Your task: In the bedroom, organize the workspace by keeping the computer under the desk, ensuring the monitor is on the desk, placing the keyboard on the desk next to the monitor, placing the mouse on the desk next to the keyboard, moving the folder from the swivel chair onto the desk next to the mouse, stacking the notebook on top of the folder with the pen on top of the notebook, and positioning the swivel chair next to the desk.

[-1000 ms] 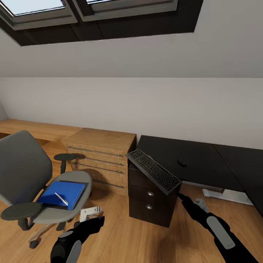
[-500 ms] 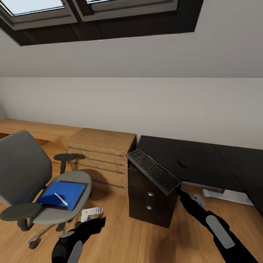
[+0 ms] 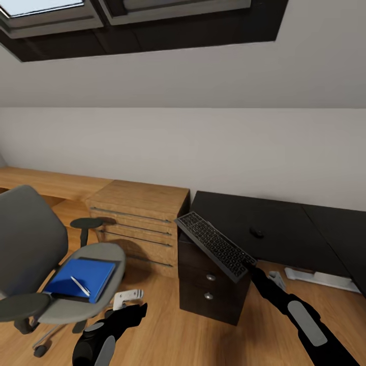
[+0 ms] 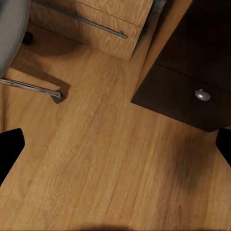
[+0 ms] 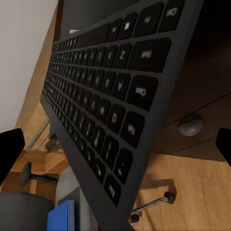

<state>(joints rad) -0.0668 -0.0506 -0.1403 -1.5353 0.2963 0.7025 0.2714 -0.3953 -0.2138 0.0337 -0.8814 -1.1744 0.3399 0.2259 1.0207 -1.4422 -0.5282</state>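
Observation:
The dark keyboard (image 3: 214,246) lies tilted over the front left corner of the black desk (image 3: 284,223), overhanging the drawers. Its keys (image 5: 101,101) show close up in the right wrist view. My right gripper (image 5: 116,149) is open at the keyboard's near end, fingertips wide apart; I cannot tell whether they touch it. The small black mouse (image 3: 256,233) sits on the desk. The blue folder (image 3: 79,277) lies on the seat of the grey swivel chair (image 3: 28,244), with the white pen (image 3: 80,285) on it. My left gripper (image 3: 128,296) hangs open over the floor beside the chair. The monitor, computer and notebook are out of view.
A light wooden chest (image 3: 140,223) with bar handles stands between chair and desk. The desk's dark drawers (image 3: 209,284) have silver knobs (image 4: 202,95). A white desk foot (image 3: 320,277) lies on the plank floor at right. A chrome chair leg (image 4: 33,89) is near my left gripper.
My right arm is still at the keyboard's near end. The keyboard has stayed put on the desk corner. The head view has shifted slightly. The left arm has barely moved.

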